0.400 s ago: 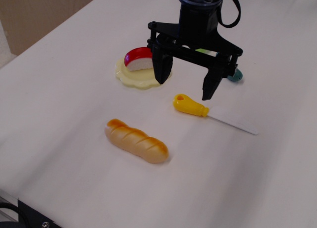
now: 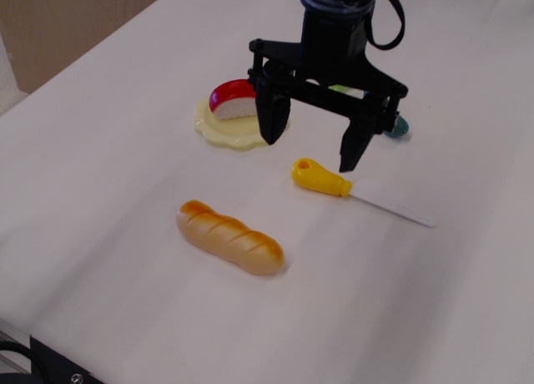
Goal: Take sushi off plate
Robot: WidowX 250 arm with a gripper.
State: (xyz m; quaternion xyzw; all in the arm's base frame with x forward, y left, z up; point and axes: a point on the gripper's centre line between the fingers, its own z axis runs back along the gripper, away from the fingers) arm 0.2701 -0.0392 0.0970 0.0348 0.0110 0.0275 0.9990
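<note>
The sushi (image 2: 231, 98), white base with a glossy red top, sits on the pale yellow scalloped plate (image 2: 221, 130) at the middle back of the table. My black gripper (image 2: 311, 144) hangs just right of the plate, above the table, open and empty. Its left finger (image 2: 272, 117) stands at the plate's right rim, close beside the sushi; the right finger (image 2: 354, 145) is over the knife handle's far side. The left finger hides the plate's right edge.
A toy knife (image 2: 350, 191) with a yellow handle and white blade lies right of the plate, under the gripper. A golden-brown bread loaf (image 2: 229, 237) lies nearer the front. A small teal and green object (image 2: 397, 128) sits behind the gripper. White tabletop (image 2: 100, 192) all around.
The gripper has barely shifted, a touch down and toward the plate. The sushi, plate, knife and loaf have not moved.
</note>
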